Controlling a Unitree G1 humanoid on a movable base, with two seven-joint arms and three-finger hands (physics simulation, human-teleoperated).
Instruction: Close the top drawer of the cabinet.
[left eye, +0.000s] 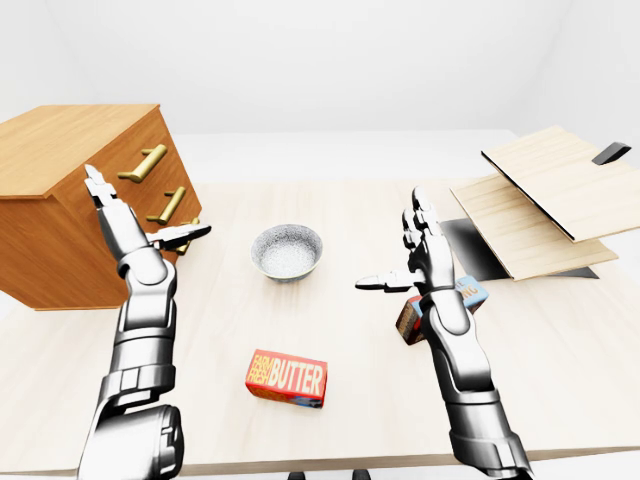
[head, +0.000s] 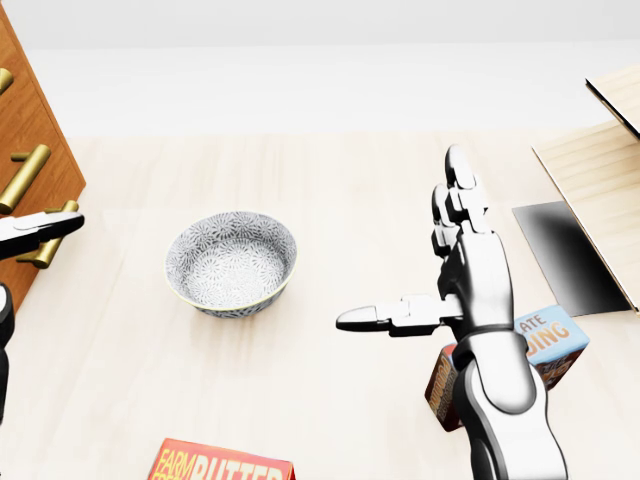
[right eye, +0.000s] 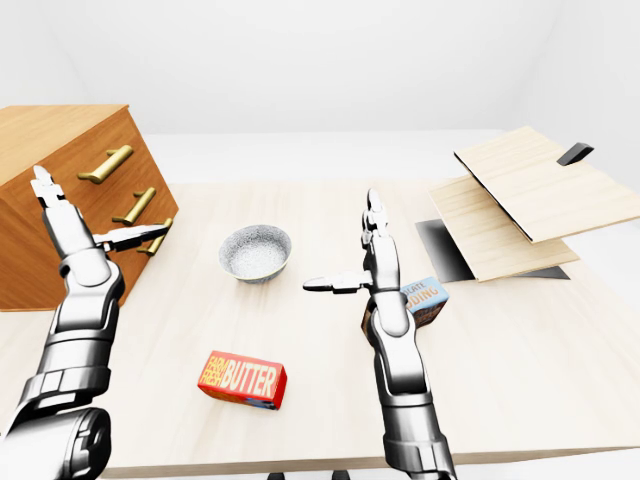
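Left-eye view: left hand (left eye: 130, 225) spread open beside the cabinet (left eye: 70, 200), near its brass handles (left eye: 144, 163). Right hand (left eye: 420, 255) open too, bowl (left eye: 287, 250) between them

Your right arm covers the middle of the small box (head: 556, 342) in the head view. That view's bottom edge cuts the butter box (head: 222, 466); its left edge cuts the cabinet (head: 30, 150). Whether the top drawer (left eye: 128, 172) sits flush cannot be told.

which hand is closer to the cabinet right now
Left. The left hand is raised, fingers open, right beside the cabinet and overlapping its handled face in the left-eye view. The right hand, also open, is across the table, past the bowl.
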